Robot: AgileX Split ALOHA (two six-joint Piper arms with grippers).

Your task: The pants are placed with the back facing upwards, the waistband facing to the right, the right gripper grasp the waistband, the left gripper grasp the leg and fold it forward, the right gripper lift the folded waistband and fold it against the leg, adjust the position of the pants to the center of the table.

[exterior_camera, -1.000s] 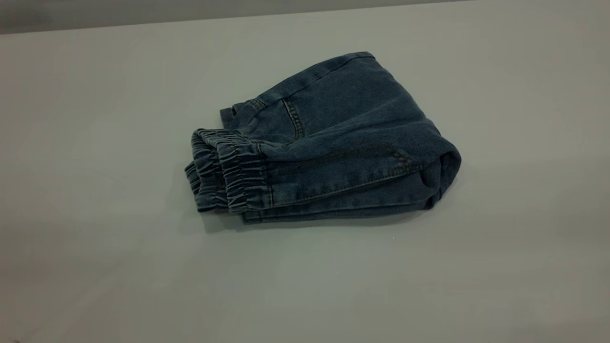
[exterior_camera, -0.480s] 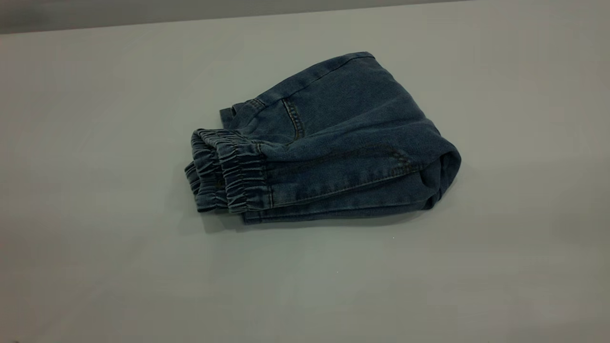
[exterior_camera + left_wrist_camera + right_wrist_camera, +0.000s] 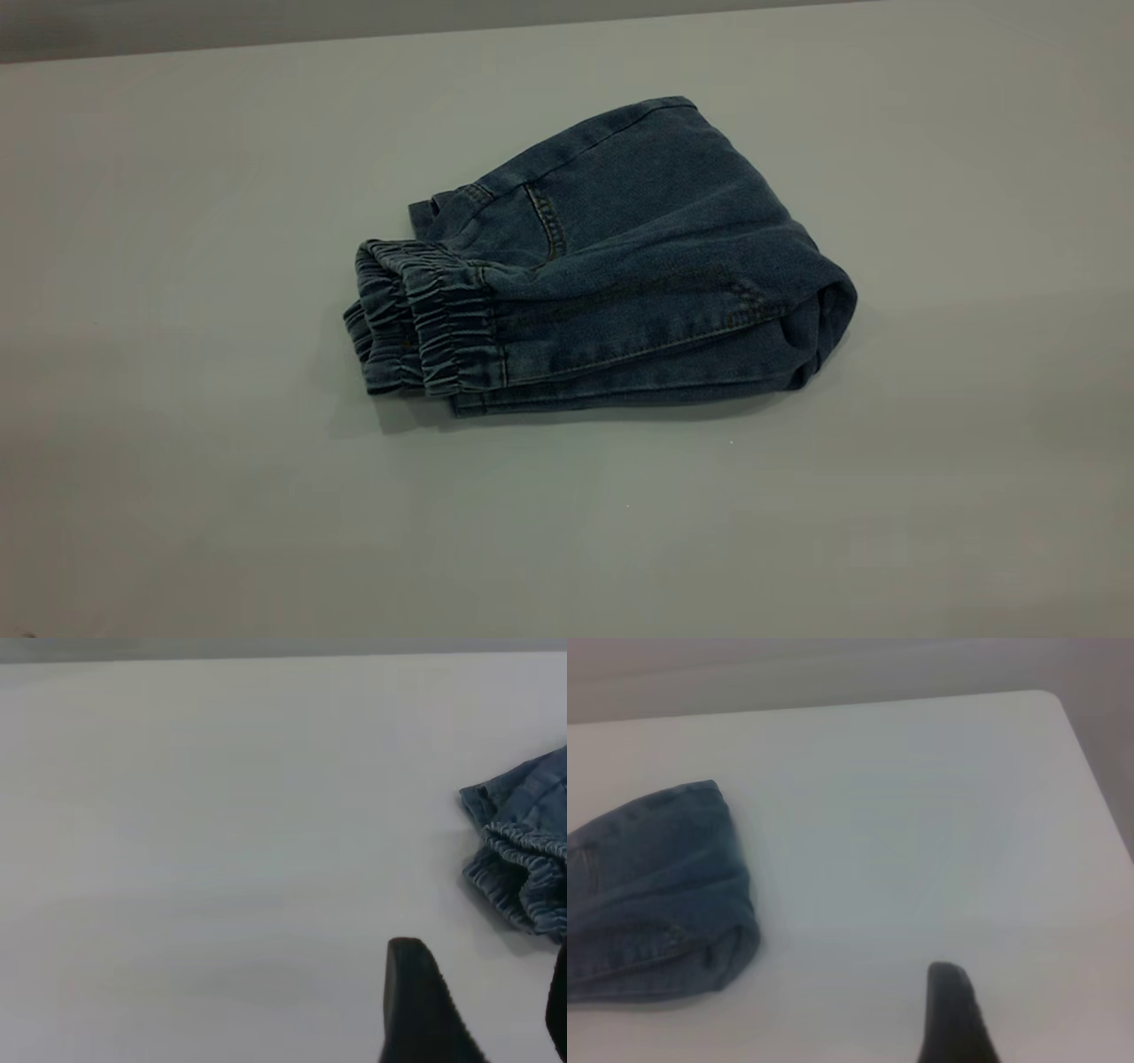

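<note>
Exterior view: pants (image 3: 611, 266) lie folded mid-table (image 3: 177, 496), gathered waistband (image 3: 425, 328) at the bundle's left end, rounded fold at its right. No arm shows.

Left wrist view: left gripper (image 3: 483, 1010) hangs over bare table, clear of the waistband (image 3: 523, 881); two dark fingers (image 3: 416, 1001) stand apart, holding nothing.

Right wrist view: right gripper, one finger (image 3: 952, 1014) visible, apart from the pants (image 3: 656, 895); spread cannot be told.

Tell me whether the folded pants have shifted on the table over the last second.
No. In the exterior view the pants lie in the same spot mid-table, waistband unmoved.
</note>
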